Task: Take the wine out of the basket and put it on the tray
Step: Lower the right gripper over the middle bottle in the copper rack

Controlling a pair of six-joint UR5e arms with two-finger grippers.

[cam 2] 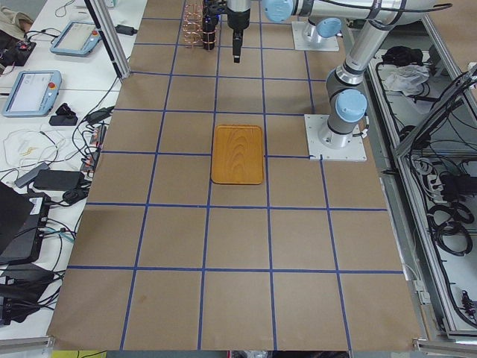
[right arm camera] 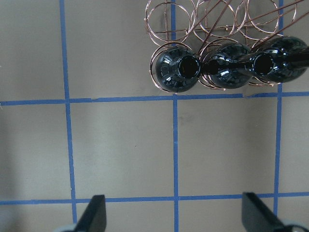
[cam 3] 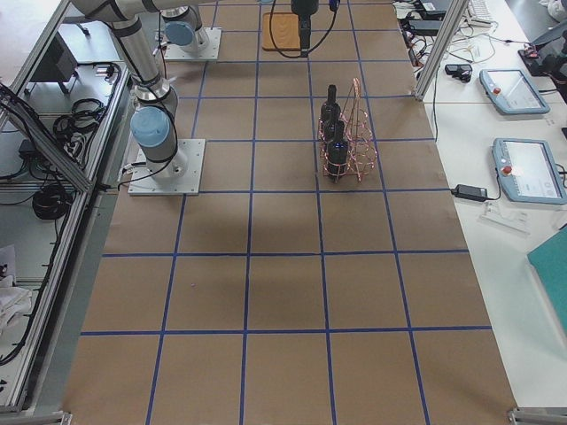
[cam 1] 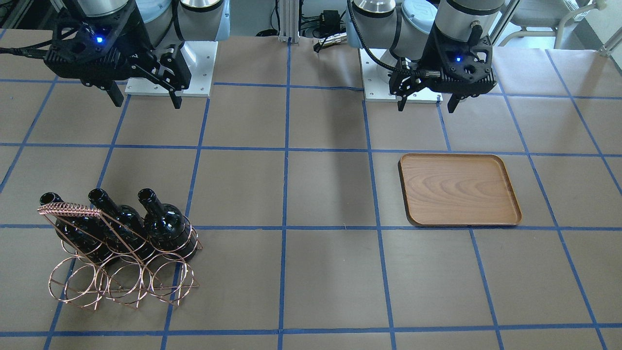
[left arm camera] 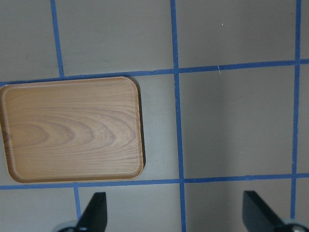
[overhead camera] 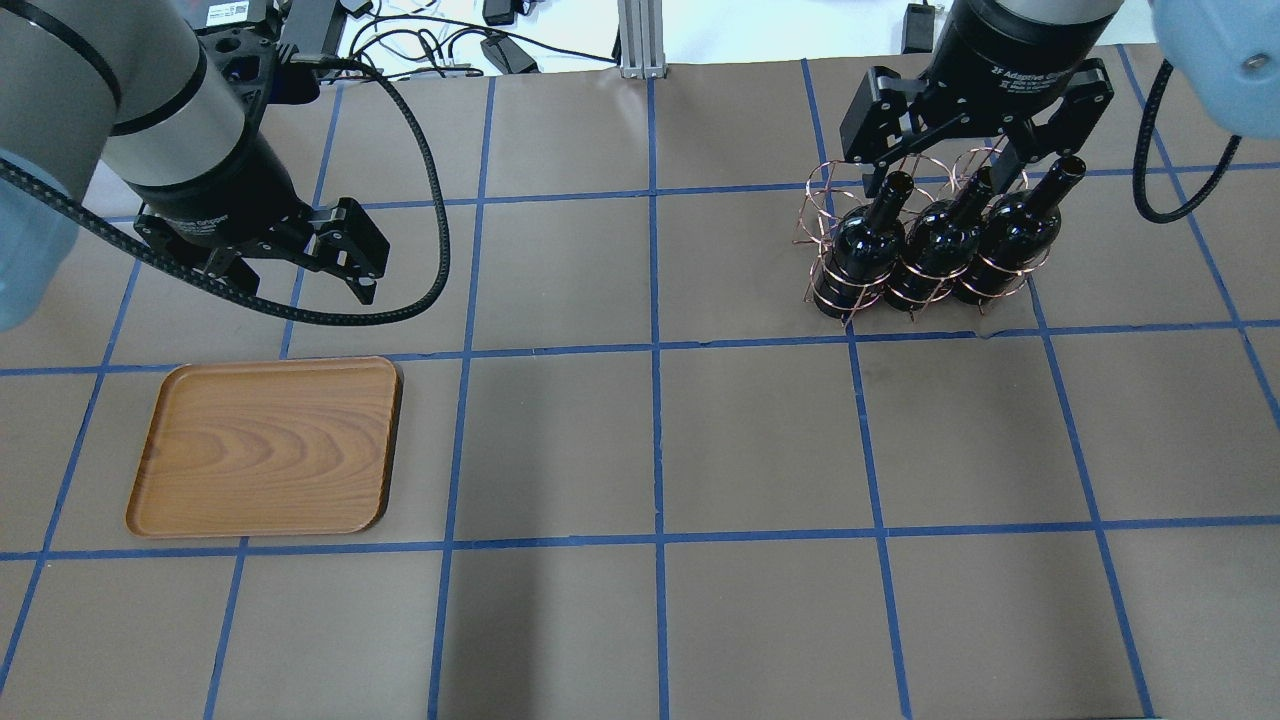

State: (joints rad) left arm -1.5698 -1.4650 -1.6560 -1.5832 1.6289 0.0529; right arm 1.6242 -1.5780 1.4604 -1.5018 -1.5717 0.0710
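Logged three wine (cam 1: 165, 224) bottles upright in basket's (cam 1: 121, 287) robot-side rings, necks exposed, presumably for grasping from above. Found tray (cam 1: 459, 189) bare, well apart on tabletop (cam 1: 330, 194), near left pincer (cam 1: 426, 104), released. Found right pincer (cam 1: 146, 99) likewise released, empty, near basket, probably staged for pickup.

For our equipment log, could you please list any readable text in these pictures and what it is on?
"2F Adaptive", rest unclear: right gripper housing, overhead view; finer print below unreadable.
White sticker near left wrist: too small to read.
Wine bottles, tray: no text.
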